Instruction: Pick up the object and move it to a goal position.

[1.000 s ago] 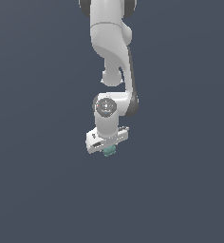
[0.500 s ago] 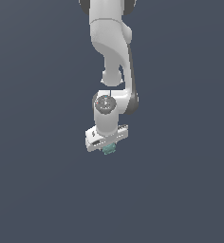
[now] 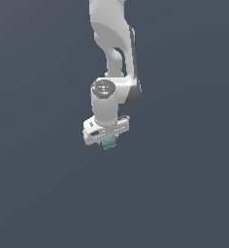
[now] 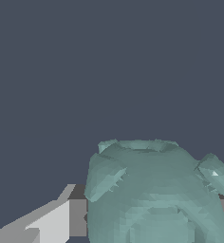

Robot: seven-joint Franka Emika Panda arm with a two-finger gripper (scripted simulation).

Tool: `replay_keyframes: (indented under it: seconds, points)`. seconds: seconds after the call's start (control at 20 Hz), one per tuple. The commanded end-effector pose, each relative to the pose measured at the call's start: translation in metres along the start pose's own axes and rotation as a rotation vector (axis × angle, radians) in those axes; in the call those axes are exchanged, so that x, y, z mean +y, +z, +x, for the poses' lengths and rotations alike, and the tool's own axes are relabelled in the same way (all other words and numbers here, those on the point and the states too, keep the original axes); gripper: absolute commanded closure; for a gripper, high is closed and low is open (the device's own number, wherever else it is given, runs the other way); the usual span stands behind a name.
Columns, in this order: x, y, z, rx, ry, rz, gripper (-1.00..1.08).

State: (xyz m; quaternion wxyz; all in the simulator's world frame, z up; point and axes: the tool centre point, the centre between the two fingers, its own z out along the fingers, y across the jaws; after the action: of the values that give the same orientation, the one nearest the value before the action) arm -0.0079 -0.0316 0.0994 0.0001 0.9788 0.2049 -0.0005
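The arm (image 3: 114,43) hangs down, claw (image 3: 108,141) clamped tight.

object (image 4: 154,194) cut off at wrist view's edge; claw (image 3: 108,141) fingertips hidden behind it

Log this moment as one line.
arm: raised | gripper: shut on object | object: teal, knobby, between fingers | goal: not visible

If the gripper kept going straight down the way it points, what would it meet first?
Apart from the teal object already between its fingers, nothing: below the gripper both views show only plain dark background, though depth there is hard to judge.
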Motion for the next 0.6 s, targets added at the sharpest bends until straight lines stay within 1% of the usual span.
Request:
replay_keyframes:
  seconds: [0.0,0.55]
  points:
    - [0.001,-0.020,-0.009,0.001,0.000,-0.001,1.08]
    - [0.004,-0.123,-0.056,0.001,0.000,0.000,1.08]
